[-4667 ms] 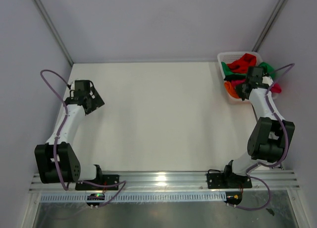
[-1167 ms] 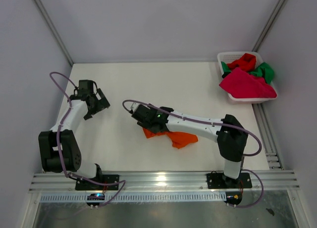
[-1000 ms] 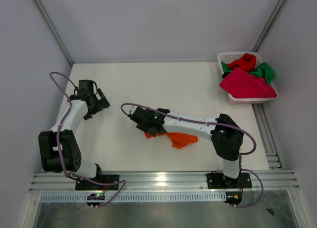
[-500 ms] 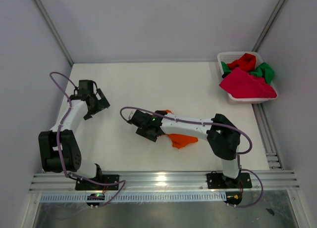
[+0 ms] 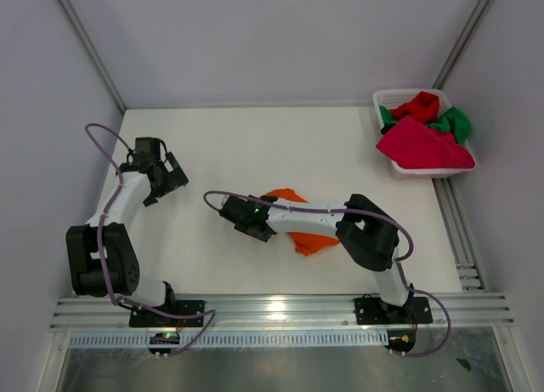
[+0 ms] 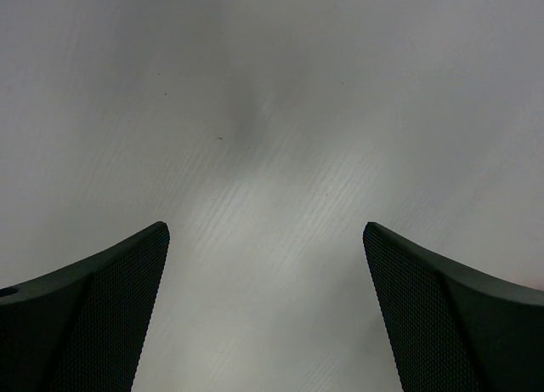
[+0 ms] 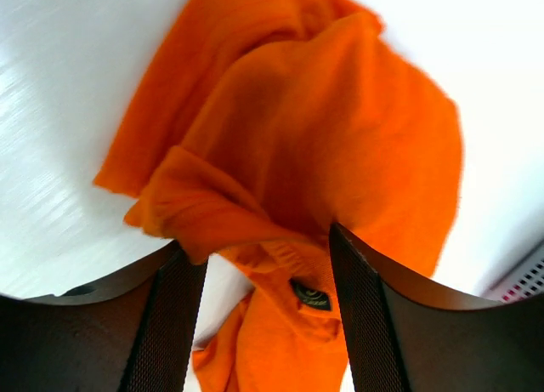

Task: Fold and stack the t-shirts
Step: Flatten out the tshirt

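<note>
A: Where does the bright orange t-shirt lie relative to the right gripper?

B: It lies crumpled on the smooth white table, near the middle and toward the near side. It is just right of the gripper and partly under it. The right arm stretches leftward over the shirt and hides its middle. From the wrist, a bunched fold sits between the two fingers.

A: Clamped on it?

B: No. The fingers stand apart with the fold loose between them, and a strip of white table shows in the gap.

A: Materials?

B: The shirt is soft matte cloth heaped in rounded folds, with a small black label. The fingers are dark, and their inner faces carry a fine mesh pattern.

A: And the left gripper?

B: It is far to the left, well apart from the shirt, with its jaws spread wide over the table.

A: The other shirts?

B: A magenta-pink t-shirt, a red t-shirt and a green t-shirt are heaped in the white plastic lattice basket at the far right corner.
</note>
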Tool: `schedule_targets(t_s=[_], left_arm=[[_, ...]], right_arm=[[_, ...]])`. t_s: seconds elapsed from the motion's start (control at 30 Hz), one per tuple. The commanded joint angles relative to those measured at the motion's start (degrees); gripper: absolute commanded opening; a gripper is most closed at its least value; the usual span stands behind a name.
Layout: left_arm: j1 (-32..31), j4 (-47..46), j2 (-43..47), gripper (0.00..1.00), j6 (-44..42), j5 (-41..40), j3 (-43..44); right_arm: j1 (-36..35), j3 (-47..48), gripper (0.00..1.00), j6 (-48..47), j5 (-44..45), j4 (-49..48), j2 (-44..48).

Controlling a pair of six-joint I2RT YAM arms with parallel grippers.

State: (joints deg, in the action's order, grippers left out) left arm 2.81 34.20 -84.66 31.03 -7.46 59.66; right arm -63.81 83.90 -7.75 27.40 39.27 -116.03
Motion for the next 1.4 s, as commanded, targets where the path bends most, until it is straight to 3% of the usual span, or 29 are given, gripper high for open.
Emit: schedule_targets(t_s=[0.0,0.37,0.53,0.63,0.9,1.37], left_arm=[[0.3,-0.5,-0.2,0.99,-0.2,0.6,1.5],[0.3,-0.4,-0.3,0.99,-0.1,1.0,1.7],[0.3,-0.3,-0.1,0.99,-0.1,0.6,1.8],[0.3,-0.3,0.1,0.99,-0.1,0.6,1.7],[0.3,-0.3,-0.3,0.99,0.1,1.2,1.7],[0.3,-0.1,-0.6,0.99,0.1,1.3,1.9]], right_arm=[[-0.3,1.3,0.62,-1.0,9.0,-4.3,3.3],[-0.3,-0.2,0.61,-0.5,10.6,-5.2,3.4],[-0.3,0.2,0.17,-0.5,8.7,-3.6,1.1],[-0.3,0.0,0.05,-0.1,7.7,-2.8,0.4],[0.6,2.0,0.03,1.9,9.2,-2.7,1.6],[10.1,33.1,0.03,-1.0,22.5,-2.8,10.4]])
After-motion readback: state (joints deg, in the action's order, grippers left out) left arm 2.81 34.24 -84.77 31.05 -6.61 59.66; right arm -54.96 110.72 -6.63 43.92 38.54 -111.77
